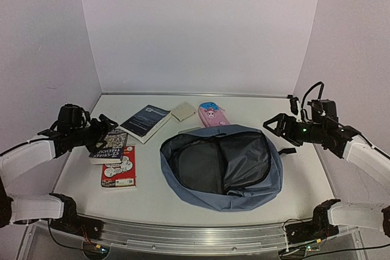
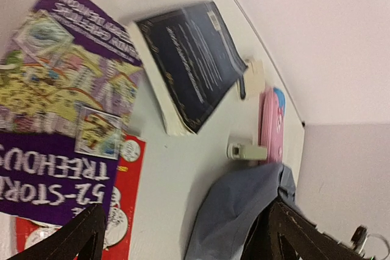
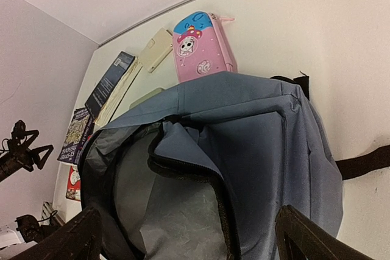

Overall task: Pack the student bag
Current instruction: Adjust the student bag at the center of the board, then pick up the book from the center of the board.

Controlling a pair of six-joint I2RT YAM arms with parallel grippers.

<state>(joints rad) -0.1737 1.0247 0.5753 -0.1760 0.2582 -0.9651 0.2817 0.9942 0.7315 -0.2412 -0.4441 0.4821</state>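
Cloth of the student bag (image 1: 244, 200) looked limp and light; you could pinch its centre-frame rim. Your left claw (image 1: 105, 127) and right claw (image 1: 273, 125) gaped empty.

White table (image 1: 152, 196) carries the student bag (image 1: 222, 165), books (image 1: 145, 121), pink pencil case (image 1: 213, 114), cream pad (image 1: 183, 111).
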